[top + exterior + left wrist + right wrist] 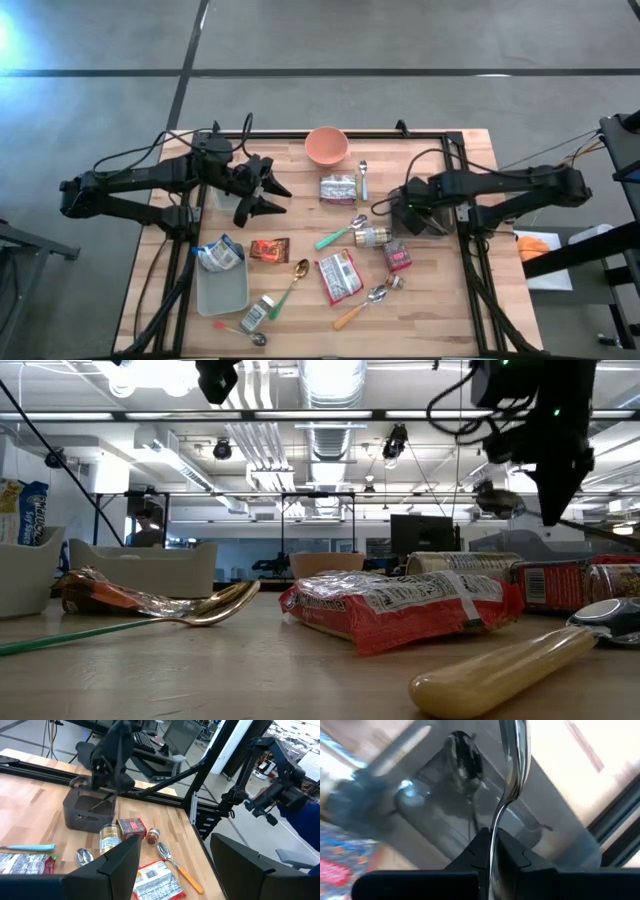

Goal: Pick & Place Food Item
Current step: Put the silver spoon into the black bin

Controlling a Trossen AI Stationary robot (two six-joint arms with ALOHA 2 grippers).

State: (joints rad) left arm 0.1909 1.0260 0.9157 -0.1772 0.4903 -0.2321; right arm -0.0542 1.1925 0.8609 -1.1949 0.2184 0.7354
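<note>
A pale blond wood surface point(440, 300) framed in black rails carries a salmon-pink bowl point(326, 145) near its far edge. A pale grey tray point(222, 288) near the left front corner holds a blue-and-white packet point(219, 253). A shiny brown-and-orange wrapper point(269, 249) lies beside a gold spoon point(296, 274) with a green handle. A red packet with a white label point(339, 276) lies near the front edge, and a red-labelled tin point(397, 255) sits closer to the right edge. A teal-handled spoon point(338, 234) and an orange-handled spoon point(366, 301) have silver bowls. A dark grey bin point(89, 809) sits near the right edge. The black right pincer point(492, 851) grips a mirror-bright silver spoon point(512, 765).
</note>
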